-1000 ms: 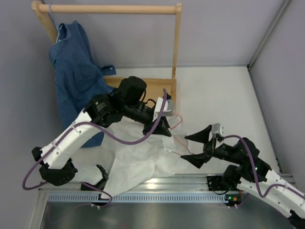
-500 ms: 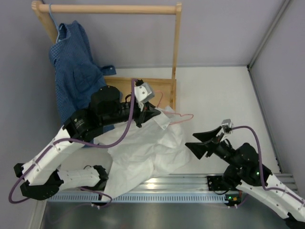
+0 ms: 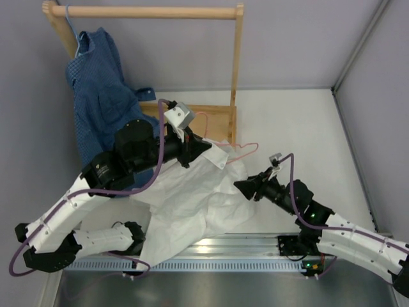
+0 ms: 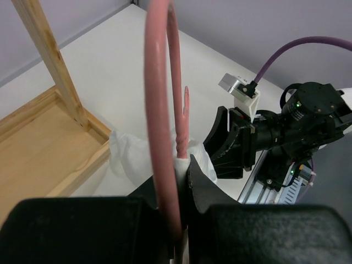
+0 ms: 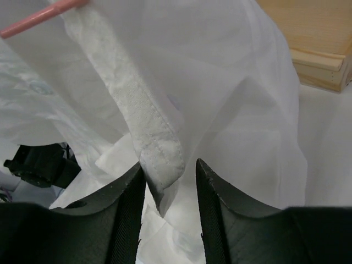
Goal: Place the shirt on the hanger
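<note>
The white table [image 3: 300,121] carries the shirt [image 3: 192,204] and a wooden rack [image 3: 238,64].

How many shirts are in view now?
2. The white shirt is spread on the table, near centre; the blue checked shirt hangs from the wooden rack, far left.

arms: left arm [image 3: 70,198] and right arm [image 3: 348,240] look the same, white shells far back from the gripper, chunky black joints closer to it
grippers: left gripper [image 3: 206,146] and right gripper [image 3: 239,186], all matte black
fingers [image 5: 124,209]: black plastic, ridged along the edge, inner faces curved
cable [image 3: 158,167]: purple, one per arm, loops out behind the gripper
camera [image 3: 179,116]: little grey-white box right behind the fingers
LED [image 4: 297,104]: green, on the right arm's round black housing
</note>
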Controlling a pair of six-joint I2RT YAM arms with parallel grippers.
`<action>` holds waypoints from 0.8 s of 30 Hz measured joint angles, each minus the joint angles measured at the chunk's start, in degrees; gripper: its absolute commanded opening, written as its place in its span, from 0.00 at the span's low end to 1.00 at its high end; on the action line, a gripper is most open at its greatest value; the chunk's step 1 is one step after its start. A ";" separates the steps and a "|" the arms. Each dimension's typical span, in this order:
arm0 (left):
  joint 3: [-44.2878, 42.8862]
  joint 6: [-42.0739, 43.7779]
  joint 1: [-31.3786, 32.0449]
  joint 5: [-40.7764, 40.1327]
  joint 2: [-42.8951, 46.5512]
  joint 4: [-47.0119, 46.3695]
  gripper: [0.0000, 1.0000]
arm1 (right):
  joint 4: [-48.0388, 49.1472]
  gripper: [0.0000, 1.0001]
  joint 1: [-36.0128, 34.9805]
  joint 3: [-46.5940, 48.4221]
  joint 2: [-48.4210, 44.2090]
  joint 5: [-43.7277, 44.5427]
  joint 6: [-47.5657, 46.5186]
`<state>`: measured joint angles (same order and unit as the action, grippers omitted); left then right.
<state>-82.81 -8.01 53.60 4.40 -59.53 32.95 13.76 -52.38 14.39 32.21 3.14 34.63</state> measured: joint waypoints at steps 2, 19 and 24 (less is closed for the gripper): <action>0.00 -0.74 0.00 0.02 0.39 -0.07 0.00 | 2.25 0.26 0.00 0.00 1.99 0.81 -1.14; 10.78 1.14 -0.02 4.83 13.00 -0.83 0.00 | -11.91 0.00 7.32 18.91 5.88 6.69 -9.68; 11.87 2.60 0.00 3.61 14.51 -0.26 0.00 | -18.49 0.00 8.72 25.20 8.66 5.92 -12.55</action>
<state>-70.94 -5.41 53.60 8.01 -45.01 32.69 -4.73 -43.66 39.59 40.86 9.06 22.09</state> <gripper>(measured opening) 0.093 0.003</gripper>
